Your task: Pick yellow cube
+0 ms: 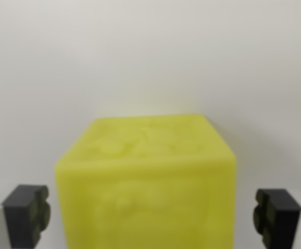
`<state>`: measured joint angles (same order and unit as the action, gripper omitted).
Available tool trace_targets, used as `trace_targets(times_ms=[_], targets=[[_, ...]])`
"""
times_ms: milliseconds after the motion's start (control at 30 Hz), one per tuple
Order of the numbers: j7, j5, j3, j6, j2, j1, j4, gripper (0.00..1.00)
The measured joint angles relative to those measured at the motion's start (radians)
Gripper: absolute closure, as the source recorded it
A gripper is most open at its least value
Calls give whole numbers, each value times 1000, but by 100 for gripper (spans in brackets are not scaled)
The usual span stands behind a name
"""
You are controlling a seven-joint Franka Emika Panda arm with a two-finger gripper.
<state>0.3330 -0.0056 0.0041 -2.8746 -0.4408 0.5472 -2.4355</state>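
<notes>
A yellow cube (147,176) fills the lower middle of the wrist view, close and blurred, resting on a white surface. My gripper (150,220) straddles it. The left fingertip (27,213) stands off the cube's left face with a small gap, and the right fingertip (275,217) stands off its right face with a wider gap. The gripper is open around the cube, and neither pad touches it. The cube's lower part is cut off by the frame's bottom edge.
A plain white surface (150,57) spreads behind and to both sides of the cube. No other object shows.
</notes>
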Motion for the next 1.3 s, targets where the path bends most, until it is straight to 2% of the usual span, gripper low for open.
trace_targets(times_ms=[200,467,500,667,1300], targets=[[1,-1,0,-25,-36,0,11,0],[2,-2,0,-27,-39,0,12,0],[2,-2,0,-27,-39,0,12,100],[2,-2,0,-19,-27,0,8,100],[5,1,0,85,110,0,-25,100]])
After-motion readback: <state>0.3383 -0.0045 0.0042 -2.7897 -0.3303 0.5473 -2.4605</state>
